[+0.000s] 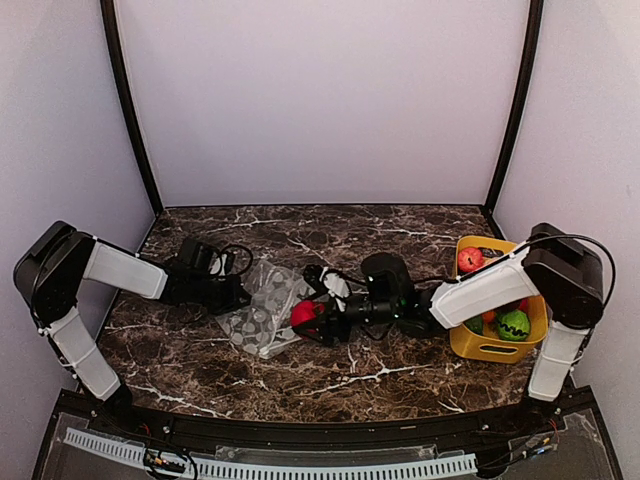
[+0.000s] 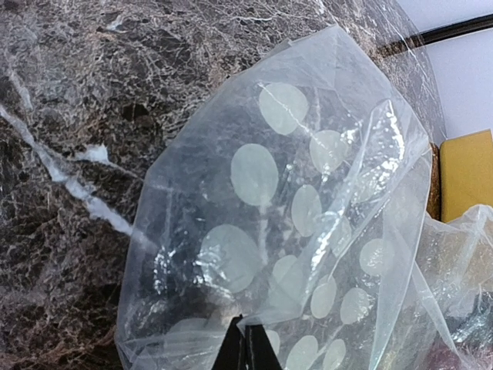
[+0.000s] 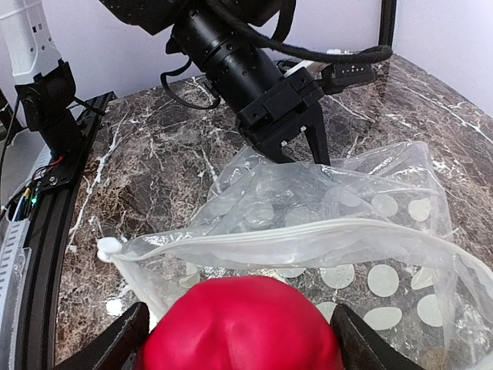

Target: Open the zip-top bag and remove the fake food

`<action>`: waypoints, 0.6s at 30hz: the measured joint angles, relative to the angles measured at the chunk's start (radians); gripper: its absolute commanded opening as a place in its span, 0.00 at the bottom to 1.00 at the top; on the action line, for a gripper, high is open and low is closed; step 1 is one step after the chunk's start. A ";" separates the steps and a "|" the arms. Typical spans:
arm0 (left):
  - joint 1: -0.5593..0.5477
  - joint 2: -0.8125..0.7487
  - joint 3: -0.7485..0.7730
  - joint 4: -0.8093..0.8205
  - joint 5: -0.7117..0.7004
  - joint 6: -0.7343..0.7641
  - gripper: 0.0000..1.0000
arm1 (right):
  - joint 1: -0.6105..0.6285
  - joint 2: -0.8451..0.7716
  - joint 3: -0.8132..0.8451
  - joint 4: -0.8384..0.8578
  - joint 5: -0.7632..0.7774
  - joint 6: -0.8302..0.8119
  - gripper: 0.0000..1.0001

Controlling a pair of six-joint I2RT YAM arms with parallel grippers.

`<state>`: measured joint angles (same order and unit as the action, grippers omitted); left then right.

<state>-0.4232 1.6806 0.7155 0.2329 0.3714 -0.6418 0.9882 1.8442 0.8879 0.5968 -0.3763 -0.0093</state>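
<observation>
The clear, soft plastic zip-top bag (image 1: 258, 310), printed with white polka dots, lies crumpled on the dark, white-veined marble-pattern desk (image 1: 400, 375). It sits left of centre, about midway between the near and far edges. The left gripper (image 2: 245, 347) is fully closed, its black fingertips (image 2: 231, 356) pinching the thin film at the bag's left-hand side. A white zip strip (image 3: 308, 231) runs along the bag edge that faces the right gripper (image 3: 243, 343). That gripper stands wide around a smooth, round, bright red plastic toy fruit (image 3: 243, 324), which fills the gap and touches both fingers, just beside the zip strip. A yellow rectangular plastic bin (image 1: 470, 345) at the desk's right edge holds red, orange and green toys.
</observation>
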 measured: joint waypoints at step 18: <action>0.023 0.000 0.000 0.047 0.030 -0.002 0.01 | -0.328 -0.738 -0.209 -0.388 0.163 0.187 0.43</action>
<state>-0.4007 1.6810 0.7151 0.2802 0.4015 -0.6437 0.6598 1.1061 0.6788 0.2085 -0.2134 0.1780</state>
